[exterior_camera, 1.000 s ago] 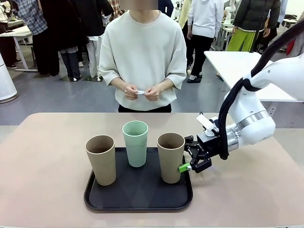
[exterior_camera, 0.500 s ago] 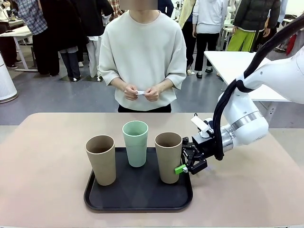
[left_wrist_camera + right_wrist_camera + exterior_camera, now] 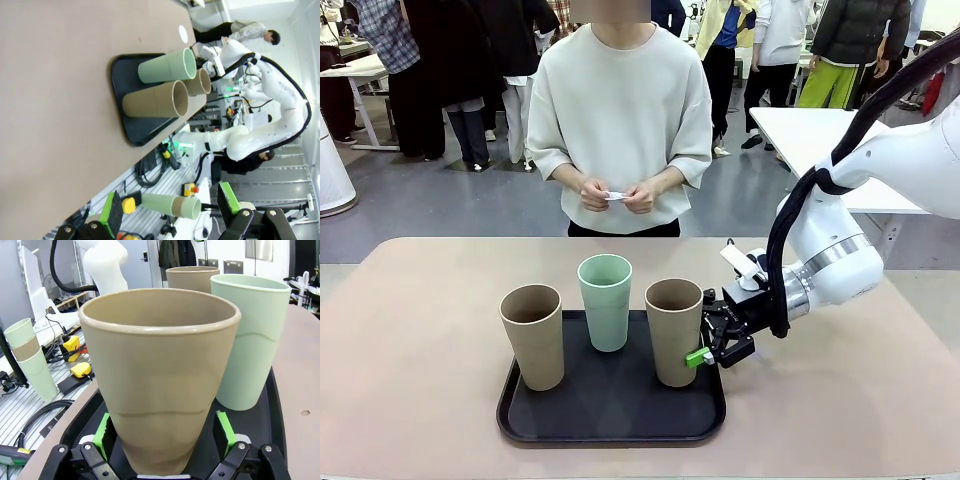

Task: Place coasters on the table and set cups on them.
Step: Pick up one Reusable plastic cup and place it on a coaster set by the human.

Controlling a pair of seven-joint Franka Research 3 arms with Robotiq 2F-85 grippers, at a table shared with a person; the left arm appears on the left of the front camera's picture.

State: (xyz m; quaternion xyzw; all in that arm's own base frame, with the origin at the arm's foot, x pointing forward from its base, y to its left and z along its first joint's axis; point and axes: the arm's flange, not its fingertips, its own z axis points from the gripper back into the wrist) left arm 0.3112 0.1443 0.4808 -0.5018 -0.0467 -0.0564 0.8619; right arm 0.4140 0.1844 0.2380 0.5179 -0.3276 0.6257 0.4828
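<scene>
Three cups stand on a black tray on the beige table: a tan cup at left, a mint cup behind the middle, and a tan cup at right. My right gripper is open, with its green pads on either side of the right tan cup near its base. Whether the pads touch it I cannot tell. My left gripper is open and empty, well off from the cups. At chest height the person's hands hold thin white coasters.
The person stands at the table's far edge. A white table is behind at the right. Bare tabletop lies left, right and in front of the tray. Spare stacked cups stand off the table beside the robot.
My right gripper has moved left until its fingers are on both sides of the right tan cup, which shifted slightly left. The person's hands and the other cups stayed put.
</scene>
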